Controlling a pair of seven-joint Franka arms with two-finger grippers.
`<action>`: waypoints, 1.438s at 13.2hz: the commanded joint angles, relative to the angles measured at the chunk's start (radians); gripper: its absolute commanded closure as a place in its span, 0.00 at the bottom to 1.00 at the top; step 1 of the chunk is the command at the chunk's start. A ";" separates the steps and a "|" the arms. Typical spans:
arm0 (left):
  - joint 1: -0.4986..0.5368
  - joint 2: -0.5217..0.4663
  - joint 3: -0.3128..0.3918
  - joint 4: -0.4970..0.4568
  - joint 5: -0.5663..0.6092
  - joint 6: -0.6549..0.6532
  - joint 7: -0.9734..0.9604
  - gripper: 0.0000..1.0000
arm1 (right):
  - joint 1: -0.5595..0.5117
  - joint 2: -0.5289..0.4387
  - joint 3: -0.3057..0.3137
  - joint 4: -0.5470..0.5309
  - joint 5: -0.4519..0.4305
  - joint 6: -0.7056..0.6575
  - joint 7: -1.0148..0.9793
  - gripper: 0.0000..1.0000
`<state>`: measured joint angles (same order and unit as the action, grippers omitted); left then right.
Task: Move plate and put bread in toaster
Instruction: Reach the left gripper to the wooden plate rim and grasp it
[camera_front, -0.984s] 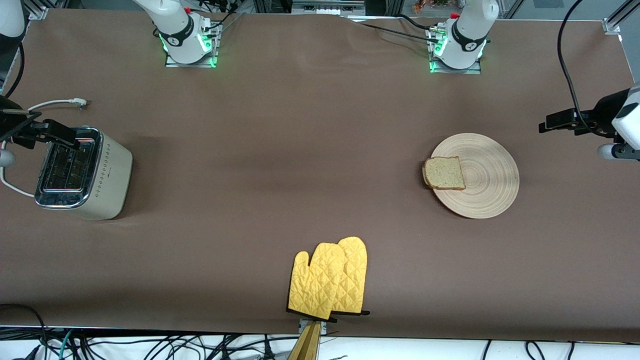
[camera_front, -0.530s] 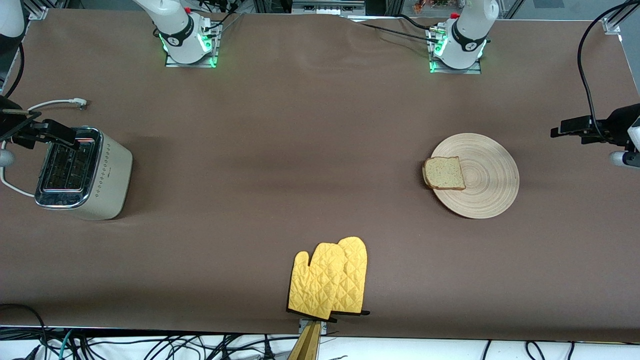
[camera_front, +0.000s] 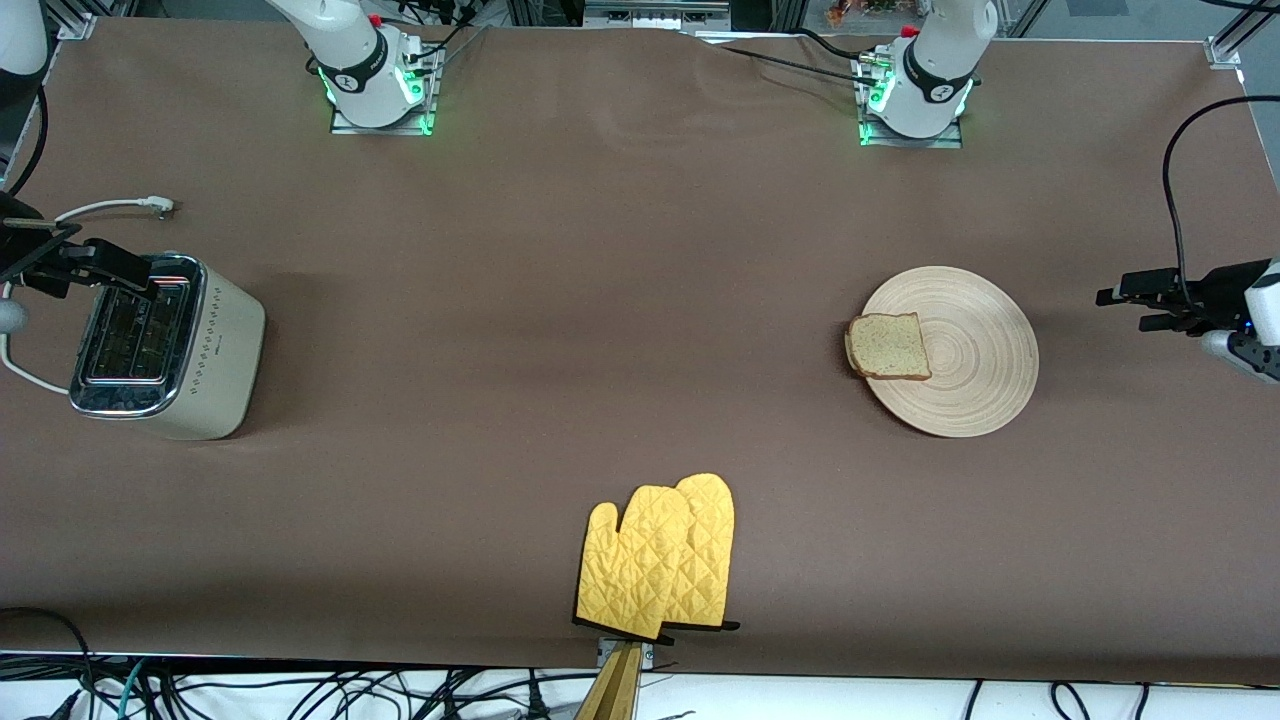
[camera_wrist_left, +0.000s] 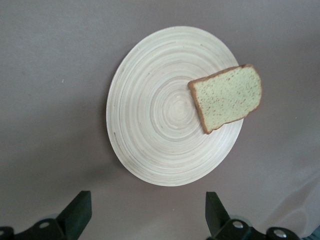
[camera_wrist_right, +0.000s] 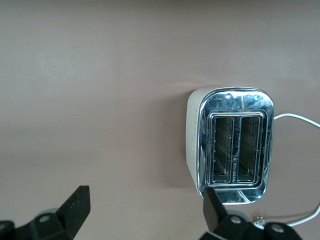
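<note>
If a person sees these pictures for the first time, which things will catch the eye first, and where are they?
Probably the yellow oven mitts, bright against the brown table at its edge nearest the front camera. Next, the pale plate toward the left arm's end, with the bread lying on it and overhanging its rim. The toaster stands at the right arm's end, both slots empty, under the open right gripper; the open left gripper hangs beside the plate.

The plate (camera_front: 960, 352), round, flat, pale wood with ring grain, lies at the frame's right of centre. The bread (camera_front: 888, 346), a speckled square slice with darker crust, rests on its rim, overhanging toward the frame's middle. The toaster (camera_front: 165, 345), cream with a chrome two-slot top, both slots empty, stands at the frame's left edge.
</note>
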<state>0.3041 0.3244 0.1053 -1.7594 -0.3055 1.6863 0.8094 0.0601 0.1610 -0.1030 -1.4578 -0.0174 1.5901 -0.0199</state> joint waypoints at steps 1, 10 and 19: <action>0.052 0.066 -0.006 -0.028 -0.091 0.067 0.205 0.00 | -0.008 0.006 0.003 0.020 -0.010 -0.005 -0.017 0.00; 0.141 0.285 -0.010 -0.014 -0.276 0.105 0.430 0.00 | -0.009 0.008 0.002 0.020 -0.010 -0.007 -0.017 0.00; 0.142 0.301 -0.012 -0.114 -0.458 0.073 0.235 0.02 | -0.009 0.011 0.002 0.020 -0.007 -0.005 -0.017 0.00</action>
<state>0.4386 0.6292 0.0995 -1.8448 -0.7265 1.7631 1.0649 0.0578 0.1622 -0.1050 -1.4576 -0.0174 1.5904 -0.0199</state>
